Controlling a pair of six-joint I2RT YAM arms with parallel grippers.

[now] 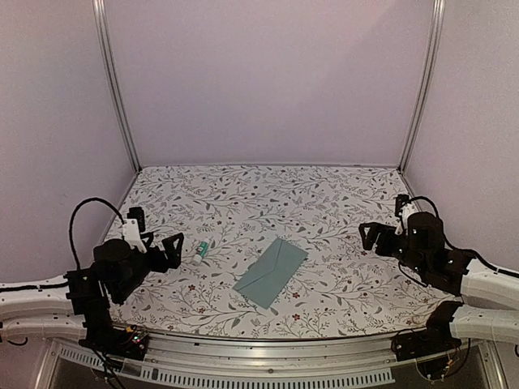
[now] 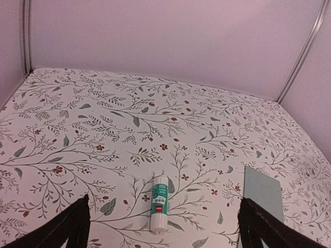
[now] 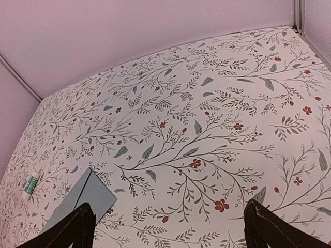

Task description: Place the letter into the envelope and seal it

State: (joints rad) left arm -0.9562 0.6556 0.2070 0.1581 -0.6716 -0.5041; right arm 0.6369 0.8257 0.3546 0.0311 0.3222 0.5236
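One teal envelope [image 1: 271, 271], one small glue stick [image 1: 200, 251]

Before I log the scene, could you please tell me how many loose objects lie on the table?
2: the envelope, central, and the glue stick just left of it, apart. No letter shows; one may be hidden inside the envelope.

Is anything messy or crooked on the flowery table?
A little. The glue stick lies tipped on its side instead of standing, just left of the envelope. The envelope sits crooked, slanted against the edges of the table. Nothing looks spilled or torn.
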